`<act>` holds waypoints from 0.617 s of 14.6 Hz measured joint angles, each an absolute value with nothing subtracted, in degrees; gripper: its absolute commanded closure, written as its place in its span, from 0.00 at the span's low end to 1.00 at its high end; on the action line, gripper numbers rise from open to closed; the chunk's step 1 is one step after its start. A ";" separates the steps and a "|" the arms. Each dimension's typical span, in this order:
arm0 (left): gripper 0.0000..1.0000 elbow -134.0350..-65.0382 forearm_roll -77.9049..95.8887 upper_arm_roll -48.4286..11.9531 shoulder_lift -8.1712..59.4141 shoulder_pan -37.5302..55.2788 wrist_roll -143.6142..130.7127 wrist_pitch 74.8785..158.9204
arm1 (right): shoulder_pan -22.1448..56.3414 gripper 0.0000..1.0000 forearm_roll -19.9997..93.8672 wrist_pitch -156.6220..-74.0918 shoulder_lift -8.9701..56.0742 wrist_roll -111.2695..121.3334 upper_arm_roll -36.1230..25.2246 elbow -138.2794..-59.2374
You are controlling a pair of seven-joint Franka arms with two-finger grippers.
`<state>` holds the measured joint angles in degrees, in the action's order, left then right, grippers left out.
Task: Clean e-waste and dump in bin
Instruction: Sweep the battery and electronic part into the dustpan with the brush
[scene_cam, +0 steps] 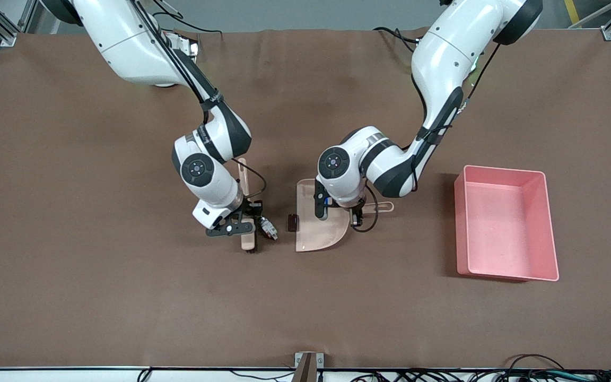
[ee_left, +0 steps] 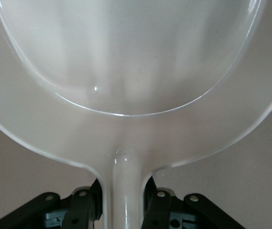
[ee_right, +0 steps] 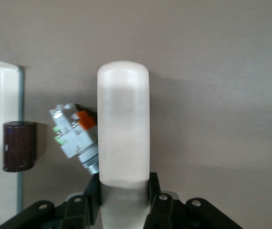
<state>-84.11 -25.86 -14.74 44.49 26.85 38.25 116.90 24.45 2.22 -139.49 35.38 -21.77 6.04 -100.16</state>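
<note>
My right gripper (scene_cam: 242,228) (ee_right: 124,195) is shut on the handle of a beige brush (scene_cam: 248,241) (ee_right: 123,124) whose head rests on the table. The white-grey piece of e-waste (scene_cam: 268,228) (ee_right: 74,131), with an orange mark, lies right beside the brush head. The small dark block (scene_cam: 292,223) (ee_right: 19,145) sits at the open lip of the beige dustpan (scene_cam: 316,233) (ee_left: 126,62) (ee_right: 0,119). My left gripper (scene_cam: 357,215) (ee_left: 124,205) is part open around the dustpan's handle, and the pan lies flat on the table. The pink bin (scene_cam: 502,170) stands toward the left arm's end.
Brown cloth covers the whole table. The bin holds nothing that I can see. Cables and a bracket (scene_cam: 308,366) run along the table edge nearest the front camera.
</note>
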 measured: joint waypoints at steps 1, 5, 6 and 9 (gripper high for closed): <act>0.67 -84.07 -25.86 -14.74 44.49 26.85 38.25 116.90 | 24.88 1.00 2.24 -139.67 35.56 -21.78 6.05 -100.07; 0.59 -84.03 -25.86 -14.75 44.49 26.85 38.25 116.90 | 26.21 1.00 3.61 -139.87 35.98 -21.80 6.11 -99.78; 0.59 -84.01 -25.86 -14.75 44.49 26.85 38.23 116.90 | 26.65 1.00 4.35 -139.87 36.02 -21.80 6.11 -99.70; 0.60 -83.94 -25.86 -14.75 44.48 26.85 38.23 116.90 | 27.98 1.00 5.52 -140.61 36.25 -21.82 6.12 -99.65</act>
